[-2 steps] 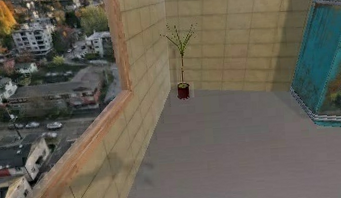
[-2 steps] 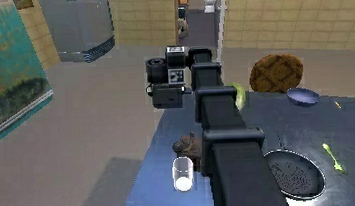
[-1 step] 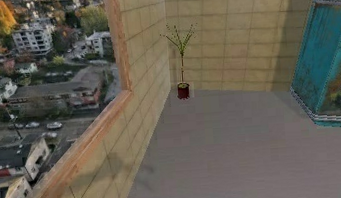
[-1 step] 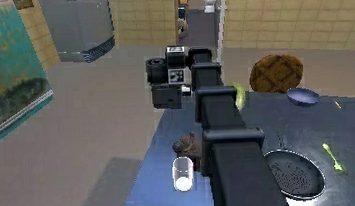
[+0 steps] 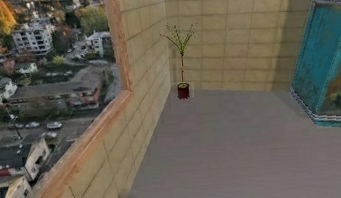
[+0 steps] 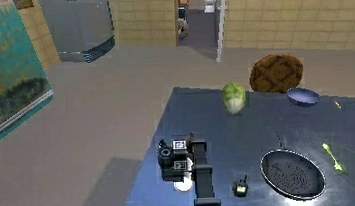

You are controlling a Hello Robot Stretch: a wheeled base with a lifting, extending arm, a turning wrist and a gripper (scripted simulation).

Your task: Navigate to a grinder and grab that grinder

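Reach step, I judge: the arm (image 6: 202, 188) is out over the table (image 6: 222, 134). The gripper (image 6: 169, 154) is near the table's edge with bare tabletop behind it, holding nothing; I can't tell its finger state. A small dark object (image 6: 242, 186), likely the grinder, stands on the table across the arm, toward the arm side view's right, beside the pan (image 6: 292, 173). Next I'd need to bring the gripper across to it and line up.

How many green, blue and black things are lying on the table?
Green: 2, leafy head and small utensil
Blue: 1, bowl
Black: 2, round pan and small dark thing
Total: 5
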